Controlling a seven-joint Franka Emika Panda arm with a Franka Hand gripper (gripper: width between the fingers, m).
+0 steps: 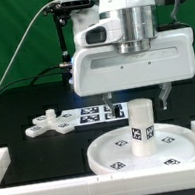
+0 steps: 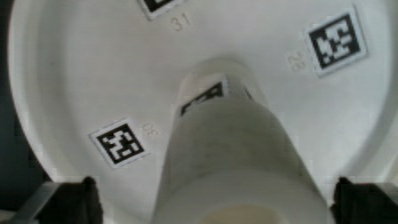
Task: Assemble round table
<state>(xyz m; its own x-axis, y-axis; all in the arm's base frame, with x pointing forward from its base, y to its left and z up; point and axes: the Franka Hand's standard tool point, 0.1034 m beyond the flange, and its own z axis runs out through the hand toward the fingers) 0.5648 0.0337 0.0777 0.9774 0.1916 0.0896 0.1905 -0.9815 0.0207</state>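
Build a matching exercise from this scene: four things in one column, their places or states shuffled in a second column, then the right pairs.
Things:
1. leg
2. cross-shaped base
3. pincer
4. round disc

Places or states:
A. open, just above the leg
B. lying flat at the exterior view's left, apart from the disc
C. bears the leg at its middle
D. upright on the disc

Pairs: 1-D, 2-B, 3-A, 4-C

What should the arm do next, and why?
Probably lower a little and close on the leg: it stands upright on the disc, and the open gripper hangs over its top, fingers apart on either side.
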